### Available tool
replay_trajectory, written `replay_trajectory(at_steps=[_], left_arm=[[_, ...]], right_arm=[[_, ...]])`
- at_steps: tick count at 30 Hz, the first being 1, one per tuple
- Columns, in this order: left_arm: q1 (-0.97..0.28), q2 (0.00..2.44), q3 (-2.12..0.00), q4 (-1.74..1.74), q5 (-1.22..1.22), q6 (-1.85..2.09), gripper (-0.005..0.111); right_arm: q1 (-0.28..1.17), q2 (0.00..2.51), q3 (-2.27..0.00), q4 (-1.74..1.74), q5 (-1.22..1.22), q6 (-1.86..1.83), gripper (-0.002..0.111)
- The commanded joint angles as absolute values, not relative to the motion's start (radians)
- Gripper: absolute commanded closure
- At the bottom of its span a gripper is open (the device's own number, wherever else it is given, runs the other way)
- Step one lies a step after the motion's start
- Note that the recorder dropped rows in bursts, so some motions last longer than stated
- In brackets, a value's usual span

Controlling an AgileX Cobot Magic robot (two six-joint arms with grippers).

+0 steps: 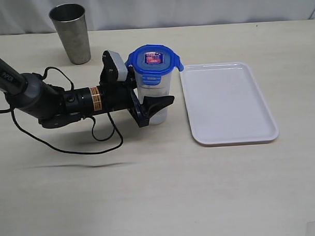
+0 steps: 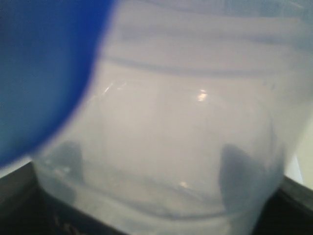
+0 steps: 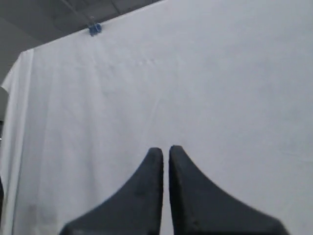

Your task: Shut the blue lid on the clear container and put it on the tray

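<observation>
Clear container upright on the worktop, gripped by the left claw; the tray is the target, on the container's far side from that arm.

Blue lid sits on the container's mouth, sticker up. The flap toward the tray looks flared out, so I can't call it fully latched. Container's long axis is vertical. The left claw comes in side-on, low on the container's body, jaws clamped on either wall; the left wrist view is filled by the clear wall with a blue flap at the edge. Tray lies flat just beside the container, not touching it, so the move is a short lift and shift straight away from the left arm. Right claw is clenched on nothing, facing a white backdrop and out of the exterior view, so the left arm is clearly nearer. Metal cup stands well behind the container.
</observation>
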State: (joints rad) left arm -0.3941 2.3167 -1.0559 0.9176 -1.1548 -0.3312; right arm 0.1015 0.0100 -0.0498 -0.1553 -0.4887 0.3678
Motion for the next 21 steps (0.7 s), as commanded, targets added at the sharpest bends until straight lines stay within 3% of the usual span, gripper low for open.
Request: replay_trajectory(at_steps=[1, 5, 12, 14, 21], left_arm=[[-0.396, 2.315, -1.061, 0.938, -1.142, -0.346, 0.107], [-0.396, 2.315, -1.061, 0.938, -1.137, -0.345, 0.107], [-0.396, 2.315, -1.061, 0.938, -1.137, -0.345, 0.107], [-0.396, 2.315, -1.061, 0.938, -1.137, -0.345, 0.107], [-0.396, 2.315, -1.061, 0.940, -1.135, -0.345, 0.107]], right_arm=[[0.096, 0.119, -0.235, -0.326, -0.478, 0.471, 0.101], [0.096, 0.401, -0.523, -0.438, -0.163, 0.467, 0.076], [0.096, 1.016, -1.013, -0.521, 0.603, 0.295, 0.076], [0.096, 1.154, -1.123, -0.385, 0.787, 0.137, 0.076], [0.154, 1.249, -1.193, 0.561, 0.778, -0.805, 0.073]])
